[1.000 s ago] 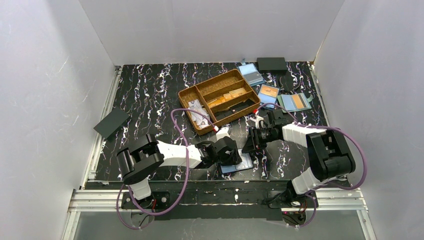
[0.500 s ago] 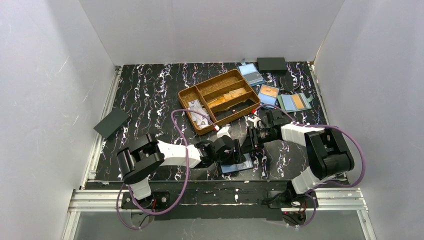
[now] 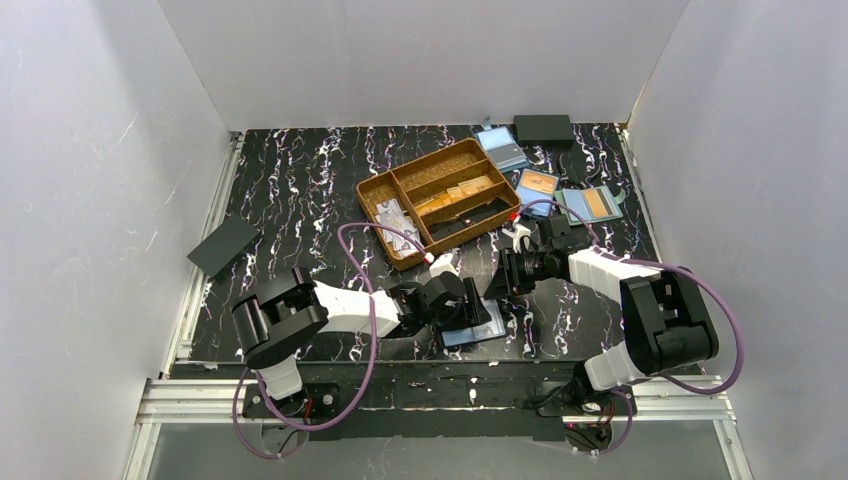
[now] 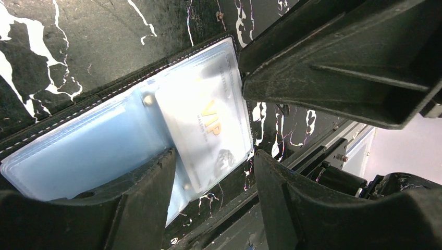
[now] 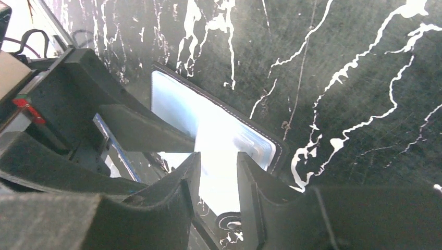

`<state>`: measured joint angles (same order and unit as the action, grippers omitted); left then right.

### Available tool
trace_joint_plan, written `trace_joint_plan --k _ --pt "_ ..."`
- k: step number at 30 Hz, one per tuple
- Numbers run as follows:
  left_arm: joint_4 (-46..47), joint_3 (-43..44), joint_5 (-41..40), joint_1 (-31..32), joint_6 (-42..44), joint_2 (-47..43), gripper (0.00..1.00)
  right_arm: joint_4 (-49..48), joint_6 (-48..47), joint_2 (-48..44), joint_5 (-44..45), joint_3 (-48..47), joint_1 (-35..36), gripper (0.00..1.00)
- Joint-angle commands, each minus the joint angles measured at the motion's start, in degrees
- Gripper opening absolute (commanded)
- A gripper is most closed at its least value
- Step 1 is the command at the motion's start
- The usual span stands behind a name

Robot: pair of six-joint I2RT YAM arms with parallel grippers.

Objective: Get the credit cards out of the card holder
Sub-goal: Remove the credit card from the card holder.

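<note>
Open card holder [image 3: 472,326] lying flat on the marbled table [image 3: 300,180] close to its near edge, between the two arms. A pale credit card [image 4: 208,120] printed "VIP" is shown partly drawn out of the light blue lining, tilted, with one end tucked inside. The left gripper [image 4: 213,162] is held low over the card's free end with its jaws spread and nothing pinched. The right gripper [image 5: 218,161] is poised over the far flap with its jaws narrowly parted and nothing seen between them. Several failures are judged possible from here. If the holder is not pinned, it may be dragged along with the card toward the table edge. If the left jaws are closed too shallowly, only the slick corner may be caught and lost. The soft lining may be nipped together with the card. Contact between the two closely set grippers is also to be feared.
</note>
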<state>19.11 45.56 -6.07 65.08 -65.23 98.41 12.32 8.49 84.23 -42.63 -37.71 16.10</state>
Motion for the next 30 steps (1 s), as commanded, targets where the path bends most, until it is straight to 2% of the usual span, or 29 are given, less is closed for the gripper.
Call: trace_joint_plan --k 1,10,23,30 --pt "-4.08 -0.76 -0.47 -0.22 0.69 0.72 0.56 1.36 -1.74 1.87 1.36 -0.85 -0.32 0.41" --pt "-4.08 -0.47 0.52 -0.39 1.2 1.08 0.59 2.02 -2.45 3.01 3.81 -0.97 -0.28 0.44" --pt "-4.08 0.22 3.0 -0.92 1.59 3.04 0.65 1.62 -0.06 8.37 -3.0 -1.05 -0.19 0.44" --pt "-4.11 0.23 3.67 -1.33 0.91 3.89 0.67 -0.38 2.41 8.35 -9.97 -0.66 -0.19 0.42"
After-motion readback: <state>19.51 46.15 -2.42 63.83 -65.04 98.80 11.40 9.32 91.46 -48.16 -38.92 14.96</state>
